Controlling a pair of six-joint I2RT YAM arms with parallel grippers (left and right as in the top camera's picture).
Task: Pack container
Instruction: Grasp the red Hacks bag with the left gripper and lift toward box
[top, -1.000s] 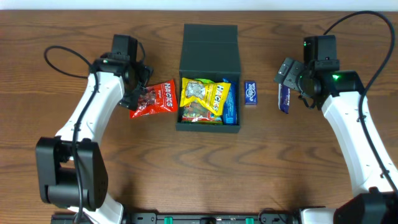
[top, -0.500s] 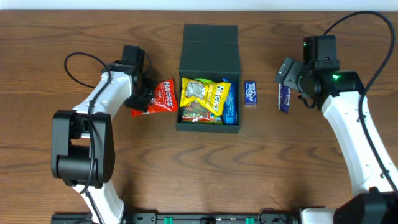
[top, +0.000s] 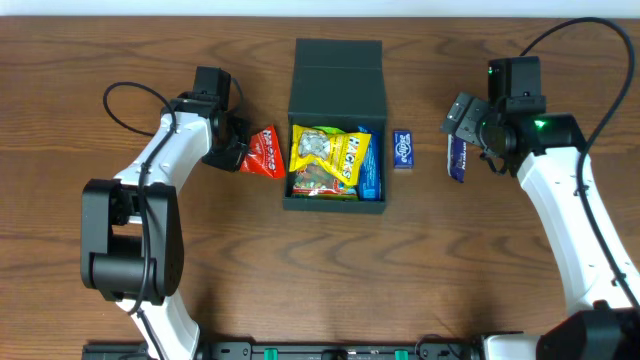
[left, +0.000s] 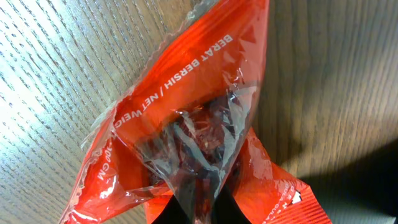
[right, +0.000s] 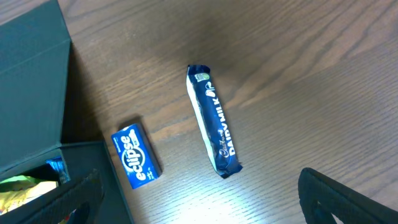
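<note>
The dark green container (top: 335, 205) stands open at mid-table, lid (top: 335, 62) flipped back, with yellow snack packets (top: 330, 160) and a blue one inside. Just left of it, my left gripper (top: 240, 155) is shut on the left end of a red snack packet (top: 266, 153). In the left wrist view the crumpled red packet (left: 180, 106) is pinched between the jaws of the left gripper (left: 196, 208). My right gripper (top: 470, 122) hangs open over a blue chocolate bar (top: 457, 158), holding nothing; the right gripper (right: 205, 211) stands wide in the right wrist view above the bar (right: 214, 121).
A small blue Eclipse box (top: 403, 150) lies between the container and the chocolate bar, also showing as the box (right: 135, 155) in the right wrist view beside the container wall (right: 31, 81). A black cable (top: 125, 95) loops behind the left arm.
My left gripper has closed on the red packet, which now looks bunched up and narrower. The left arm's elbow swung in. The right arm has not moved.
</note>
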